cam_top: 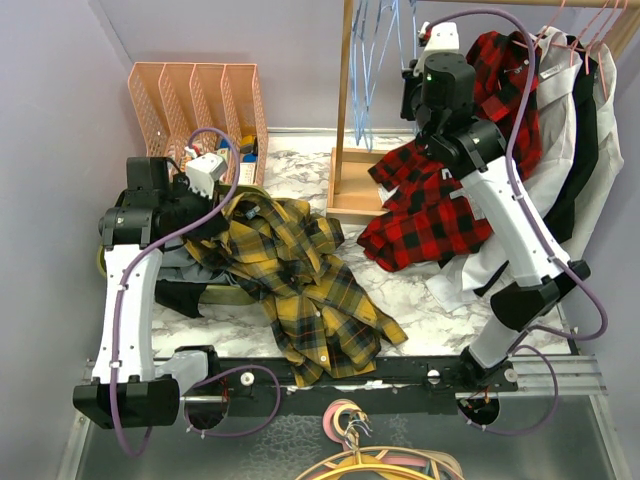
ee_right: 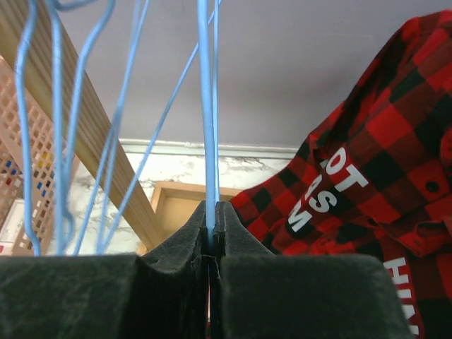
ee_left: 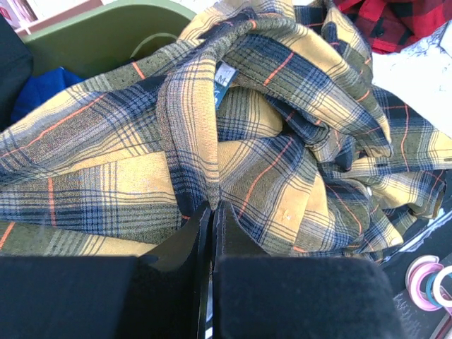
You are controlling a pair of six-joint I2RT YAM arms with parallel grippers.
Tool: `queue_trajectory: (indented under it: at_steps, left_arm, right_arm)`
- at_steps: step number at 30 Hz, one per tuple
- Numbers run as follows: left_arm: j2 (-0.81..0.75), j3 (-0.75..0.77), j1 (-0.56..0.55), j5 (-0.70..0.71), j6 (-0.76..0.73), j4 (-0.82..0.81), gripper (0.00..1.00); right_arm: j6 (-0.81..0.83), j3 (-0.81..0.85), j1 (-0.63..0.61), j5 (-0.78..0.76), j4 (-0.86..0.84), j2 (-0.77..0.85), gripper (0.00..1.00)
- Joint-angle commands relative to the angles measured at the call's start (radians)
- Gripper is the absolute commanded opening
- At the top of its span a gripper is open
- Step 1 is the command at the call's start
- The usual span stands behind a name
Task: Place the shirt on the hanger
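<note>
The left gripper (ee_left: 212,207) is squeezing its two black fingers together on a fold of the yellow and dark checked flannel shirt (ee_left: 282,162). The crumpled shirt is partly covering a green plastic tub (ee_left: 106,35). A red and black checked cloth (ee_left: 395,21) is peeking in at the top right.

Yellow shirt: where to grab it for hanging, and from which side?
Likely the collar by the size tag, from above: the shirt lies crumpled and that fold stands raised on top. Left gripper pinches a fold just below it.

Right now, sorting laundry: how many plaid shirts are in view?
2: the yellow shirt heaped on the table at left, the red shirt hanging off the rack at right. More may hang hidden there.
</note>
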State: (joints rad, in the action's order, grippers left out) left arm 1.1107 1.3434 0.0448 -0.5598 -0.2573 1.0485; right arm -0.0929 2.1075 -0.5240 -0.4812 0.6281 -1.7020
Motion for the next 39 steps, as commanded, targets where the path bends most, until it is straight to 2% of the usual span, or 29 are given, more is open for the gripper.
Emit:
queue_trajectory:
  at_steps: [1, 4, 6, 8, 10, 13, 17, 21, 24, 28, 35, 39]
  left_arm:
    - [-0.011, 0.083, -0.007, -0.023, -0.063, 0.076, 0.02]
    - [-0.015, 0.096, -0.023, -0.012, -0.068, 0.085, 0.02]
    - [0.003, 0.105, -0.036, 0.012, -0.067, 0.091, 0.02]
    - [0.030, 0.125, -0.060, 0.043, -0.065, 0.096, 0.02]
    - [0.059, 0.158, -0.085, 0.061, -0.061, 0.105, 0.01]
    - [0.112, 0.236, -0.100, 0.052, -0.057, 0.126, 0.01]
    - [0.181, 0.341, -0.102, 0.011, -0.051, 0.151, 0.01]
    - [0.226, 0.381, -0.102, -0.034, -0.045, 0.159, 0.00]
    - [0.232, 0.370, -0.103, -0.051, -0.047, 0.162, 0.00]
    - [0.206, 0.357, -0.120, -0.062, -0.072, 0.197, 0.00]
    - [0.166, 0.381, -0.122, -0.061, -0.102, 0.253, 0.00]
    - [0.153, 0.410, -0.123, -0.021, -0.119, 0.285, 0.00]
  right_arm:
    - [0.000, -0.072, 0.002, -0.039, -0.005, 0.069, 0.01]
    - [-0.094, -0.236, 0.002, 0.060, 0.053, 0.199, 0.01]
    - [-0.156, -0.438, 0.002, 0.137, 0.046, 0.338, 0.01]
    - [-0.202, -0.604, 0.002, 0.161, 0.060, 0.486, 0.01]
    - [-0.234, -0.703, 0.001, 0.154, 0.129, 0.607, 0.01]
    - [-0.268, -0.751, 0.001, 0.208, 0.256, 0.768, 0.01]
    - [-0.344, -0.717, 0.001, 0.347, 0.464, 0.898, 0.01]
    - [-0.363, -0.756, 0.002, 0.698, 0.573, 0.978, 0.01]
    - [-0.391, -0.829, 0.002, 0.946, 0.492, 1.058, 0.01]
    - [-0.446, -0.934, 0.002, 1.166, 0.298, 1.131, 0.01]
    - [-0.483, -1.045, 0.002, 1.298, 0.001, 1.073, 0.01]
    - [-0.461, -1.040, 0.001, 1.342, -0.058, 0.996, 0.01]
